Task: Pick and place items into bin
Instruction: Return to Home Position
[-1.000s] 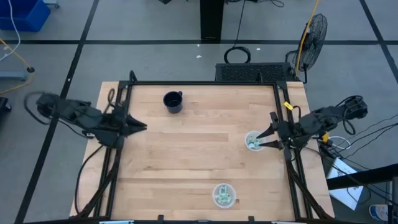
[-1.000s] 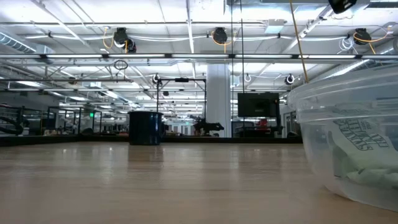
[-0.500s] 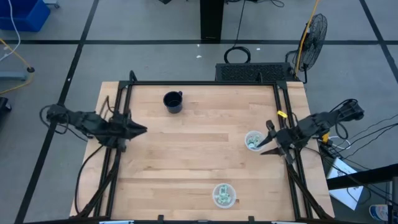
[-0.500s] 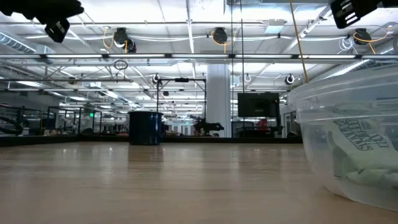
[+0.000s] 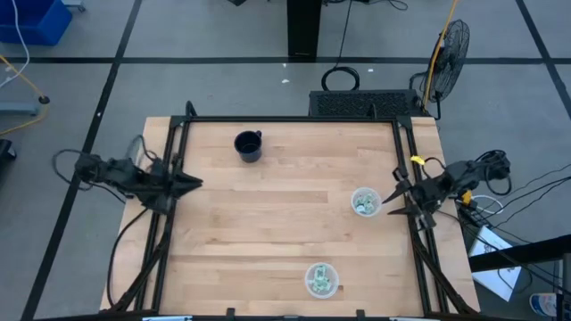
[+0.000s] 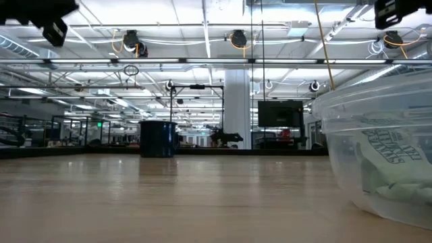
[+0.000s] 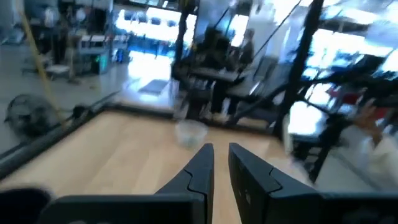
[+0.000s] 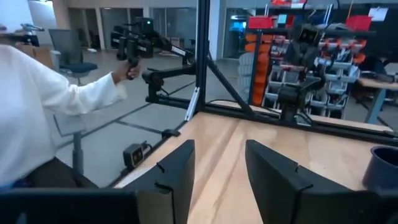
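Pale green and white packets lie in two clear round tubs on the table: one tub (image 5: 364, 201) near the right edge, the other (image 5: 321, 279) near the near edge. The low view shows the near tub (image 6: 378, 162) close up, with packets (image 6: 395, 172) on its floor. My right gripper (image 5: 393, 199) hovers open just right of the right-hand tub, touching nothing; its wrist view shows the fingers spread (image 8: 217, 162). My left gripper (image 5: 194, 183) waits shut over the table's left edge, fingers nearly together (image 7: 221, 163).
A black mug (image 5: 248, 145) stands far-left of centre on the table, also seen in the low view (image 6: 157, 138). A black frame (image 5: 294, 119) runs round the table's edges. A person's white sleeve (image 8: 56, 93) shows beyond the table in the right wrist view.
My right gripper has drawn back from over the right-hand tub toward the table's right edge, staying open. My left gripper has pulled back slightly toward the left edge. The tubs and mug have stayed put.
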You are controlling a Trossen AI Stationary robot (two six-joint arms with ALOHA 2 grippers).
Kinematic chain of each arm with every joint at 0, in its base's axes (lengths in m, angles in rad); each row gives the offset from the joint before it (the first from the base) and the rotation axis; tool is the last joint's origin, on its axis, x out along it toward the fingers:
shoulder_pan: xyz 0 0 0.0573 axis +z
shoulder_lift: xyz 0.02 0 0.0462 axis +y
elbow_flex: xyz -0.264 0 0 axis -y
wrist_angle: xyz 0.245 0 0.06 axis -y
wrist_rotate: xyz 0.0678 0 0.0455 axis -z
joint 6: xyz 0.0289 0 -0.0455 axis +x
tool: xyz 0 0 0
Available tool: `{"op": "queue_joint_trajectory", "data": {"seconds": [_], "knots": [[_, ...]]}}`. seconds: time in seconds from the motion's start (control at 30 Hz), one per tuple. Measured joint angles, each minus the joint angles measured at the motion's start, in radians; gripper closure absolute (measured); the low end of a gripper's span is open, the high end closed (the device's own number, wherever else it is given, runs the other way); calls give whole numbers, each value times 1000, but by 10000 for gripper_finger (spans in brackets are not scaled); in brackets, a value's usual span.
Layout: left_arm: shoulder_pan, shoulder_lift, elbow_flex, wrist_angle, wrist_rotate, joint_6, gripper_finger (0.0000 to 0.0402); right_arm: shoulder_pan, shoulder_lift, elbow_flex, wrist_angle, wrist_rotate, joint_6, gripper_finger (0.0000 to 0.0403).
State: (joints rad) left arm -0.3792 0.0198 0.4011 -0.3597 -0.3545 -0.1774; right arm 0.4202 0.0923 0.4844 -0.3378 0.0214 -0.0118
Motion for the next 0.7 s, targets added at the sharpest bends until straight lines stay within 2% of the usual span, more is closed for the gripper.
{"op": "queue_joint_trajectory", "data": {"seconds": [0.07,0.37,0.7], "knots": [[0,1,-59,40,-10,-10,350,0,-26,-50,35,0,-11,269],[0,-1,-319,423,12,-11,350,0,-86,-218,180,1,-15,270],[0,-1,-383,489,-32,-45,350,0,-86,-386,421,2,-26,271]]}}
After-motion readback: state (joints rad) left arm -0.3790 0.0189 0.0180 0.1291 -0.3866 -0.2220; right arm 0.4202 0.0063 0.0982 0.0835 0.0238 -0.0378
